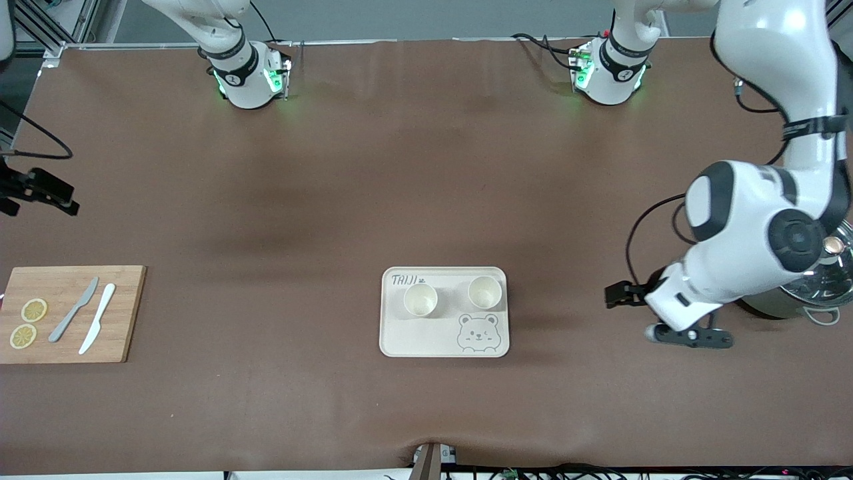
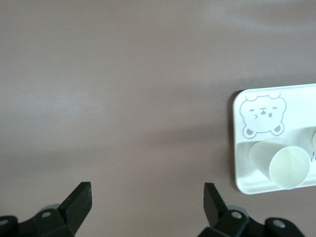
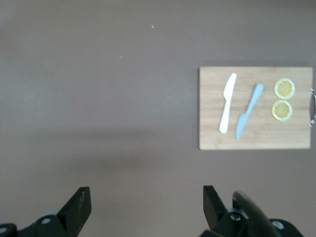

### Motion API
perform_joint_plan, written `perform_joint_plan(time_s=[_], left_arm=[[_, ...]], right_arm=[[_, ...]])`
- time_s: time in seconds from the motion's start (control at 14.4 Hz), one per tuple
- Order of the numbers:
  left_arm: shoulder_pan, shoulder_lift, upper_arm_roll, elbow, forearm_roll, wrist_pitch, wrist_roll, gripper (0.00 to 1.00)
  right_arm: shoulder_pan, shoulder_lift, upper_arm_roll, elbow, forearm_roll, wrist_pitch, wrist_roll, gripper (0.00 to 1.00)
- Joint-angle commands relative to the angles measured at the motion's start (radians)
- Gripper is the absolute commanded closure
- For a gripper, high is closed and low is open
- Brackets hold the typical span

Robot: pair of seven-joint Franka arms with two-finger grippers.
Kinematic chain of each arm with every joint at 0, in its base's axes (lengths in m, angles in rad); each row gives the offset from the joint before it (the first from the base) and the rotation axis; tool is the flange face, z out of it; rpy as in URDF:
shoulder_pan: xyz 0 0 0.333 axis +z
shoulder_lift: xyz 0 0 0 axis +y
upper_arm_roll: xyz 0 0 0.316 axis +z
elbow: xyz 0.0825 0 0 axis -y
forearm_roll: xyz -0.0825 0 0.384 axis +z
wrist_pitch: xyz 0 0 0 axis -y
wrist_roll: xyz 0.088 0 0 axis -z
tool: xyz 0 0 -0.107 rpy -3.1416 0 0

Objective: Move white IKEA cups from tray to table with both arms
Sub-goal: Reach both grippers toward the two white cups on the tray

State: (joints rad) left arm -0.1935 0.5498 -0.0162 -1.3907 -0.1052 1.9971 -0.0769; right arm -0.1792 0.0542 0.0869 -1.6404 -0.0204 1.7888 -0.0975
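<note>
Two white cups (image 1: 420,299) (image 1: 484,291) stand upright side by side on the cream bear tray (image 1: 400,347), in its half farther from the front camera. My left gripper (image 1: 633,297) hangs open and empty over bare table between the tray and the left arm's end. In the left wrist view, its gripper (image 2: 148,197) is open, with one cup (image 2: 289,167) and the tray (image 2: 296,103) at the edge. My right gripper (image 1: 36,190) is over the table's edge at the right arm's end. In the right wrist view it (image 3: 146,197) is open and empty.
A wooden cutting board (image 1: 66,313) with a grey knife, a white knife and two lemon slices lies at the right arm's end; it also shows in the right wrist view (image 3: 254,108). A metal pot with a lid (image 1: 826,287) sits under the left arm.
</note>
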Motion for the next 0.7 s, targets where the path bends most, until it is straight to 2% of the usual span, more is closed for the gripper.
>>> perform_joint_plan(time_s=[0.0, 0.14, 0.21, 0.63], left_arm=[[-0.049, 0.053, 0.007, 0.005, -0.005, 0.054, -0.058, 0.00], [-0.060, 0.081, 0.005, 0.007, -0.007, 0.086, -0.102, 0.00], [-0.067, 0.093, 0.005, 0.007, -0.008, 0.094, -0.116, 0.00], [-0.181, 0.134, 0.012, 0.012, -0.001, 0.192, -0.270, 0.00]], right_arm=[[0.059, 0.053, 0.002, 0.011, 0.004, 0.060, 0.129, 0.00], [0.093, 0.085, 0.004, 0.028, -0.009, 0.072, 0.237, 0.00], [0.143, 0.123, 0.001, 0.030, -0.022, 0.092, 0.266, 0.00], [0.222, 0.259, 0.005, 0.021, -0.009, 0.186, 0.284, 0.00]])
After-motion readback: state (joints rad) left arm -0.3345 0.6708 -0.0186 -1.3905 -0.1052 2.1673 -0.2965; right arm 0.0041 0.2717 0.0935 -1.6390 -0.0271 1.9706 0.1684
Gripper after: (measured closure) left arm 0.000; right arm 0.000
